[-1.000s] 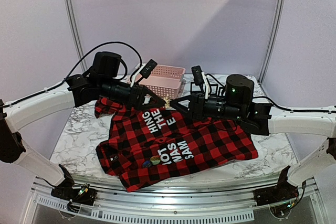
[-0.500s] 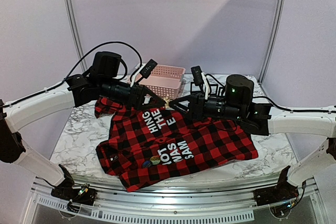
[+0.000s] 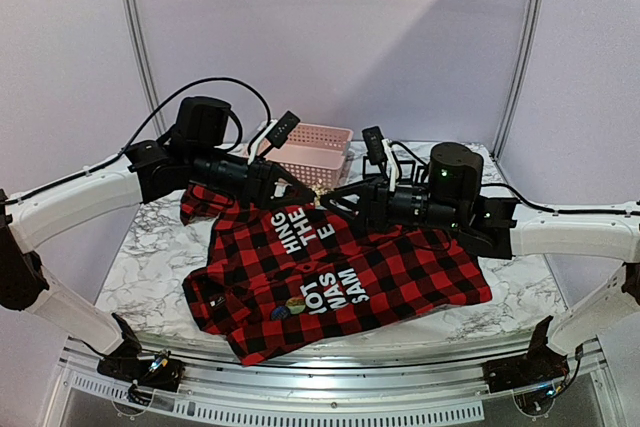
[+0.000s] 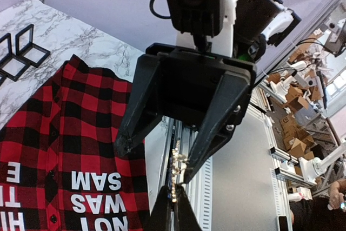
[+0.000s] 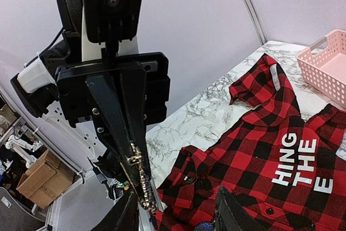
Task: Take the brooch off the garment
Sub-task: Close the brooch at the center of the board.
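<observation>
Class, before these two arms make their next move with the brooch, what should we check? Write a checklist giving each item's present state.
1. The gold brooch is off the plaid shirt: ok, it is held in the air.
2. The left gripper is shut on the brooch: ok.
3. The right gripper is open: ok, jaws apart.
4. Brooch clear of the right gripper: cannot tell.
5. The pink basket is upright behind the shirt: ok.
6. Shirt free of pins: not ok, two small round badges sit on its front.
</observation>
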